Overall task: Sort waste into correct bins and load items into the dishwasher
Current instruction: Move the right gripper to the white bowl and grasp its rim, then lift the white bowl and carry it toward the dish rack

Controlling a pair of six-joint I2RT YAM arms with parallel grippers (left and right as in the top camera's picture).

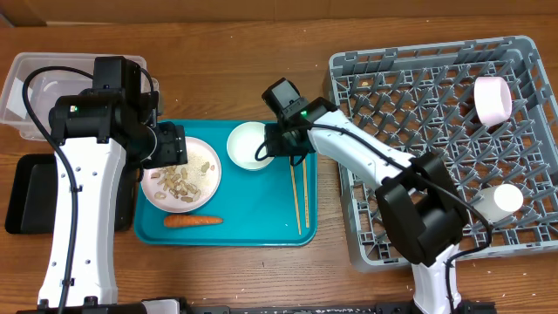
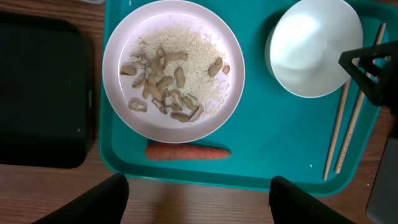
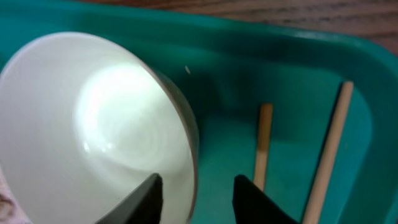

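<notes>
right tool (image 3: 196, 191) astride white bowl (image 3: 93, 124) rim, chopsticks (image 3: 263, 146) just beside

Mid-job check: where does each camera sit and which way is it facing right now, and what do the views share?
Overhead: fixed above the table, looking straight down on the teal tray, the dish rack, the left arm and right arm.
Left wrist: above the tray, facing down at the plate and carrot; the open left gripper frames the bottom edge.
Right wrist: low and close, facing the white bowl and chopsticks; the right gripper straddles the bowl's rim.
Shared: all three show bowl and chopsticks.
</notes>
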